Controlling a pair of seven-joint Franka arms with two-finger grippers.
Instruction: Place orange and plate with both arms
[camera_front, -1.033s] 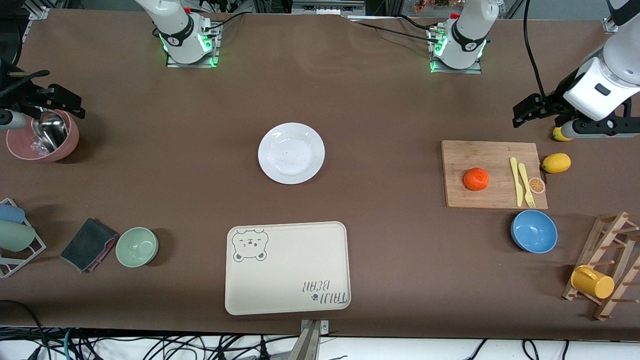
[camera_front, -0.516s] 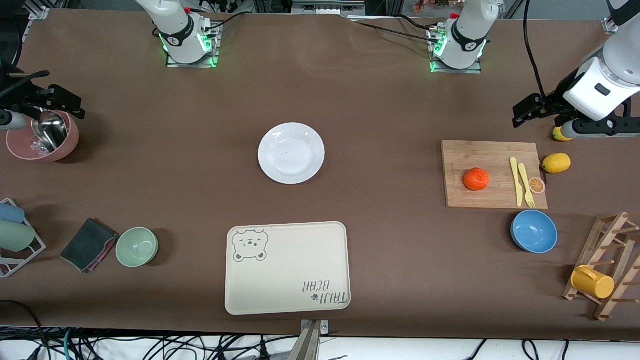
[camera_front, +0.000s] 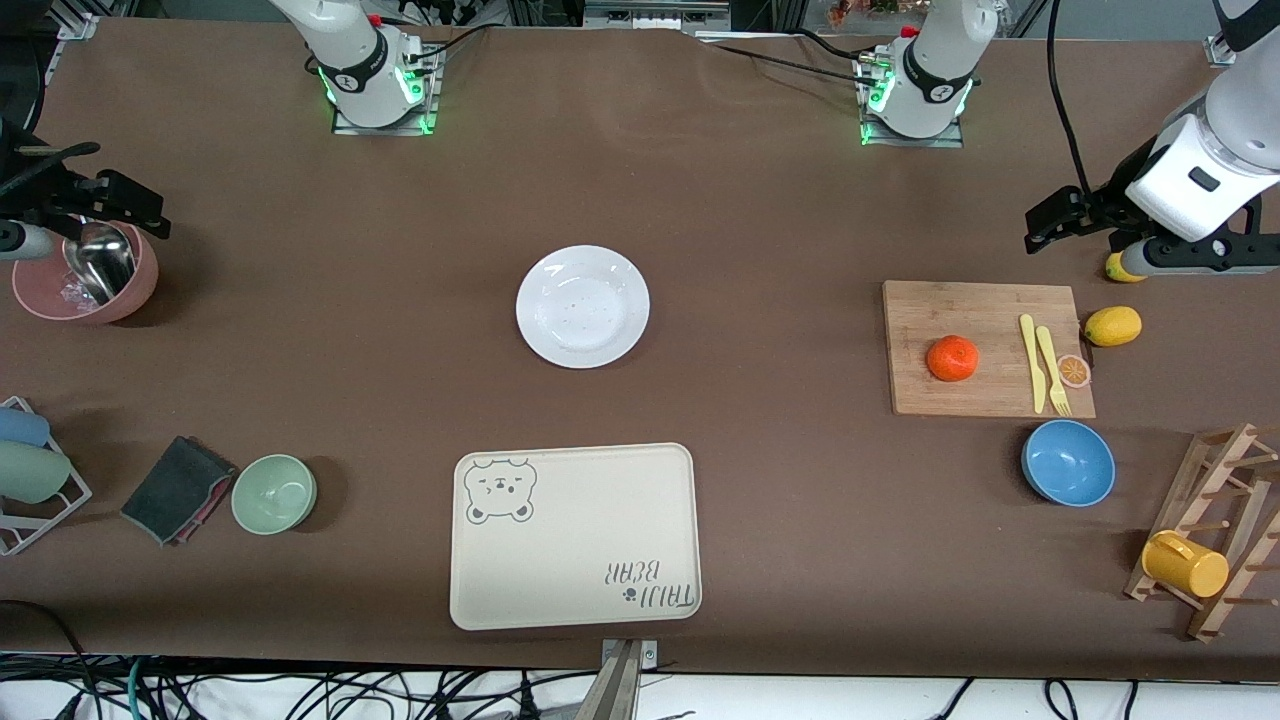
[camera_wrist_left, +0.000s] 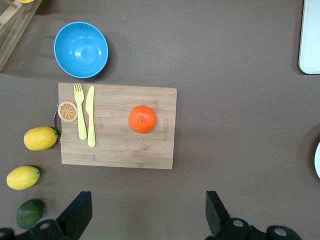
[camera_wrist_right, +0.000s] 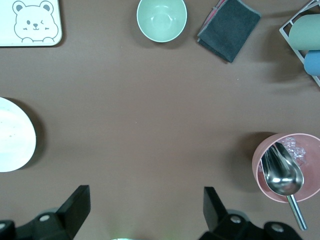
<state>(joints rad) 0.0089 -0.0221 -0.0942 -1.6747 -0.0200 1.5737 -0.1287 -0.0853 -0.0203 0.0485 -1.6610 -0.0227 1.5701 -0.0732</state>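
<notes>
Plainly, the orange (camera_front: 952, 358) sits on the cutting board (camera_front: 985, 300) near the counter's left-arm edge, close to the left tool (camera_wrist_left: 146, 216), which hangs with fingers apart above that edge. The plate (camera_front: 583, 306) lies mid-counter; the right tool (camera_wrist_right: 144, 212), fingers apart, hangs above the opposite edge, so the left arm suits the orange.

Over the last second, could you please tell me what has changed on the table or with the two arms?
Nothing has visibly changed. The orange still sits on the cutting board, the plate still lies mid-table, and nothing has been gripped or released. The left gripper still hangs open above the table beside the board, and the right gripper still hangs open near the pink bowl.
</notes>
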